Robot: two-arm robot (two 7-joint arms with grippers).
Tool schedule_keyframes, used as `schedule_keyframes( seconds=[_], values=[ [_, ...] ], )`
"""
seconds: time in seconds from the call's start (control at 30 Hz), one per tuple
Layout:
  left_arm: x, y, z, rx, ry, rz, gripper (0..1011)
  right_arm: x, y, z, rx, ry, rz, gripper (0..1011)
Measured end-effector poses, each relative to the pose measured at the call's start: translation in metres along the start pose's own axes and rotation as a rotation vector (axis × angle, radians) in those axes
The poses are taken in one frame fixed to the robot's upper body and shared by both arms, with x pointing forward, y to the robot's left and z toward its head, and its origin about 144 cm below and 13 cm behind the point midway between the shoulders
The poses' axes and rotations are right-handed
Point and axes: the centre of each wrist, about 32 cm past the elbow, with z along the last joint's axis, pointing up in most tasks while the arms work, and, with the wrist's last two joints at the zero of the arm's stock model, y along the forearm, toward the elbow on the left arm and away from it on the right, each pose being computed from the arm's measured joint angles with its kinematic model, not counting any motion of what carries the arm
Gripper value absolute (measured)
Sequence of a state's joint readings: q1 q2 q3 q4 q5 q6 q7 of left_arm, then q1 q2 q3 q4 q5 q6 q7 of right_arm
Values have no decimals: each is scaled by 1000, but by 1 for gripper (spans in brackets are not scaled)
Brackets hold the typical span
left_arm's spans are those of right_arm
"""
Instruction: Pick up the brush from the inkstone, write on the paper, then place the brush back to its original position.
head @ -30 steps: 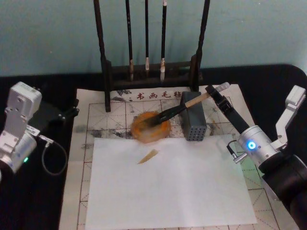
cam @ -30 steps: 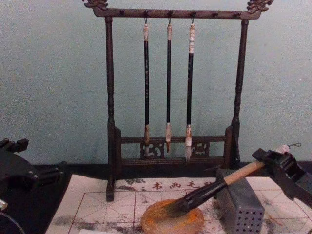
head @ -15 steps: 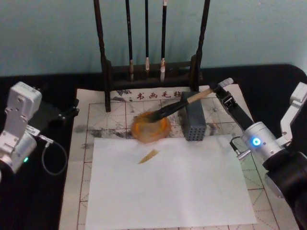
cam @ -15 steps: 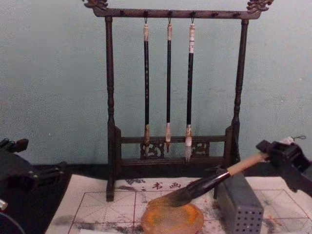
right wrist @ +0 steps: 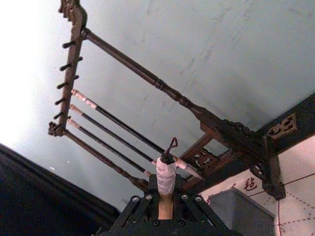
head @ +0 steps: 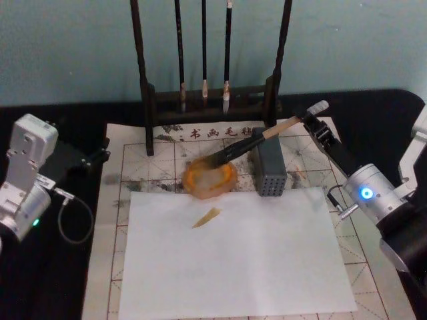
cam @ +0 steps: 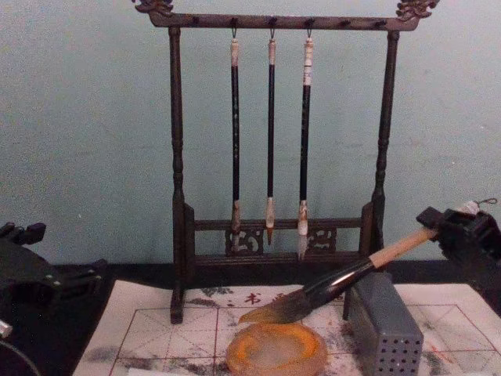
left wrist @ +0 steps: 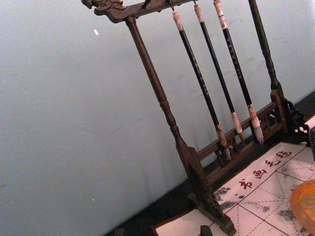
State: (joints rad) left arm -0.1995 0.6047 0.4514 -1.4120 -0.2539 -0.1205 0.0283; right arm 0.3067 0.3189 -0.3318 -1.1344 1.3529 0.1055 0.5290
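Jaws of right gripper [head: 312, 121] pinch the brush [head: 248, 142] by its capped end.
Inked tip hangs above stained amber inkstone [head: 210, 181]; left gripper [head: 79, 159] parked near table's [head: 40, 283] left edge.

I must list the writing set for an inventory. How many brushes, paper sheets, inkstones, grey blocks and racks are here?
Brushes: 4 (large brush in the right gripper, three thin brushes on the rack)
Sheets: 2 (grid paper, white sheet)
Inkstone: 1
Block: 1
Rack: 1
Total: 9
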Motion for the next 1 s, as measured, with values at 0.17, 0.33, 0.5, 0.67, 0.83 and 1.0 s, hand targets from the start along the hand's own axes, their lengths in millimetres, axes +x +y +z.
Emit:
schedule_keyframes(
  seconds=[0.17,0.33,0.5,0.67,0.83,1.0],
  values=[
    [0,0,0,0,0,0,1001,-2,-4,5,-25,-12,14,176],
    [0,0,0,0,0,0,1001,-9,-11,14,-68,-43,27,176],
    [0,0,0,0,0,0,1001,-12,-18,21,-103,-69,39,176],
    [0,0,0,0,0,0,1001,-14,-25,27,-134,-90,52,176],
    [0,0,0,0,0,0,1001,-15,-33,32,-155,-101,68,176],
    [0,0,0,0,0,0,1001,-17,-38,34,-174,-107,81,176]
  ],
)
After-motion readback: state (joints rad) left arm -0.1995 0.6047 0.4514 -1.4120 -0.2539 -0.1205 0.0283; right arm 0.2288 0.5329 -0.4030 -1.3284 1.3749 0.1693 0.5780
